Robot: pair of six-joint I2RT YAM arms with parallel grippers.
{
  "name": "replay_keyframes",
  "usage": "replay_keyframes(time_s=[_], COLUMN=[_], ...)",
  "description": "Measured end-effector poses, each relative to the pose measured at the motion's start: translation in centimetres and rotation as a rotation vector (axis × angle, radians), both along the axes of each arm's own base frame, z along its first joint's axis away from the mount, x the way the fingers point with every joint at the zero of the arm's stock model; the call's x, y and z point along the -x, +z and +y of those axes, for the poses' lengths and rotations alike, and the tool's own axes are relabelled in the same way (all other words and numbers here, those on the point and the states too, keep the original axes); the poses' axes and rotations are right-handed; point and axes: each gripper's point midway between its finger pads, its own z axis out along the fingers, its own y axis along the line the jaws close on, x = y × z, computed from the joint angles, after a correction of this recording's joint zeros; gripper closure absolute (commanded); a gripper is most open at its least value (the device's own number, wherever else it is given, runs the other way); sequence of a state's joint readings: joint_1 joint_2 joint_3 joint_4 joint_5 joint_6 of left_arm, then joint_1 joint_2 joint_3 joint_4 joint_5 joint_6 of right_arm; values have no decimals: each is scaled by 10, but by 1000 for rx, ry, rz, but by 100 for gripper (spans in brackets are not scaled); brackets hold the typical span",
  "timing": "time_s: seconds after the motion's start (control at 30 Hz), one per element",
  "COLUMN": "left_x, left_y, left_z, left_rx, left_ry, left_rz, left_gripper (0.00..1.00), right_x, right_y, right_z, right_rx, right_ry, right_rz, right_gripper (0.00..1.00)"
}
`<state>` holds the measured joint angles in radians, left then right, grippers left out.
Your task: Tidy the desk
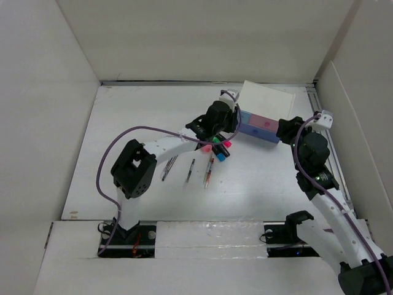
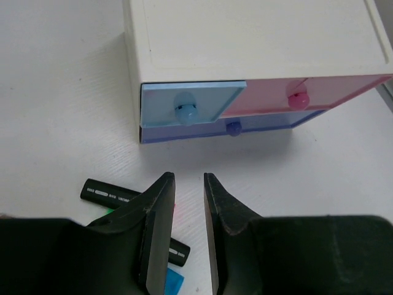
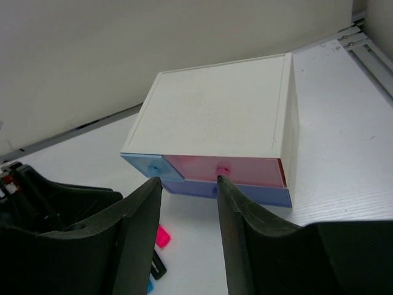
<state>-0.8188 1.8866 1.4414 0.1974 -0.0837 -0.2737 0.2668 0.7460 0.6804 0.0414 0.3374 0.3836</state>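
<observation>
Filling the overhead view, walled in white: the desk [image 1: 135, 117]. Toward 6 o'clock of centre, three thin pens [image 1: 189, 172] side by side. At their 1 o'clock, markers [image 1: 220, 149], partly under the left arm. Impossible from above to judge the left gripper [image 2: 189, 179]; in its wrist view, narrowly parted, nothing held, a black marker [image 2: 107, 193] half hidden behind it. At upper right, a drawer box [image 2: 258, 37], right edge cut off. Right gripper [image 3: 188, 181] moderately apart, empty; pink knob [image 3: 222, 170] by one fingertip, contact unclear.
</observation>
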Motion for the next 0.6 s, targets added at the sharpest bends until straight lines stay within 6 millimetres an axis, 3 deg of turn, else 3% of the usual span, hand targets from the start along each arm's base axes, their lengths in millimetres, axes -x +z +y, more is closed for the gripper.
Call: replay_keyframes(time_s=[0.43, 0.6], left_x=[-35, -39], left_y=[-14, -29], left_z=[-30, -29], left_rx=[-86, -123], left_ry=[63, 84], left_rz=[-24, -5], left_gripper=[78, 75], right_x=[-6, -5], right_y=[-5, -3], right_z=[14, 16], right_rx=[5, 3], right_ry=[82, 94], right_rz=[3, -5], right_gripper=[50, 47])
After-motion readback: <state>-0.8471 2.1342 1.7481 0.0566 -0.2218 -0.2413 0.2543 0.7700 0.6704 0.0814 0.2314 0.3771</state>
